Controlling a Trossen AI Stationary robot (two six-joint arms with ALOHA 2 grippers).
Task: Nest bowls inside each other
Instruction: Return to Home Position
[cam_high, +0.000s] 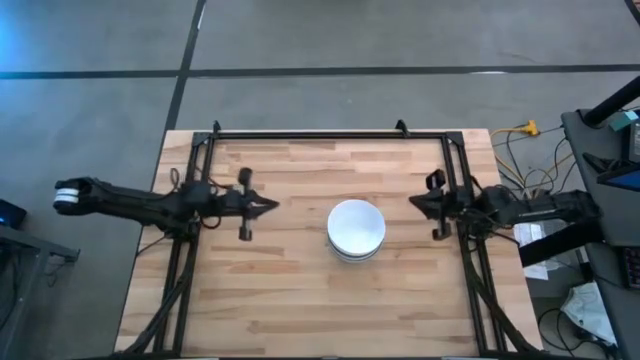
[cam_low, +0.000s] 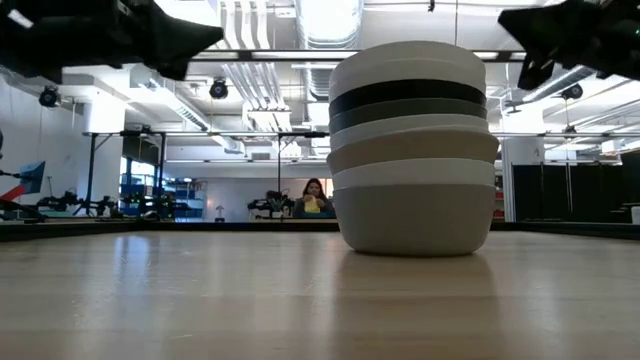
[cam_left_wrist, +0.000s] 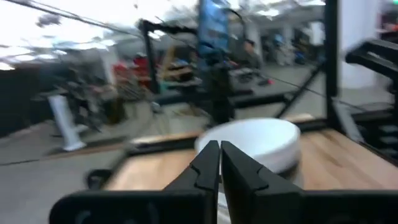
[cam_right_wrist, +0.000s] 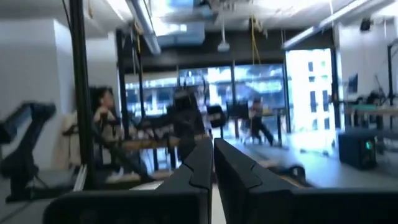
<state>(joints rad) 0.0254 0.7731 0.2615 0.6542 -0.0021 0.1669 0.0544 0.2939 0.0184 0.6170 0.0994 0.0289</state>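
Bowls (cam_low: 412, 150): plain sides, no lettering to read.
Table (cam_high: 280, 300): bare wood, no label or number.
Room beyond the table: anything that might be a sign is too blurred to read.

left arm (cam_high: 150, 204) & right arm (cam_high: 520, 208) showing matte blk, slim; left one wearing white band (cam_high: 68, 197) at rear; left gripper (cam_left_wrist: 219, 146) fingers (cam_left_wrist: 202, 171) tapering to wedges.
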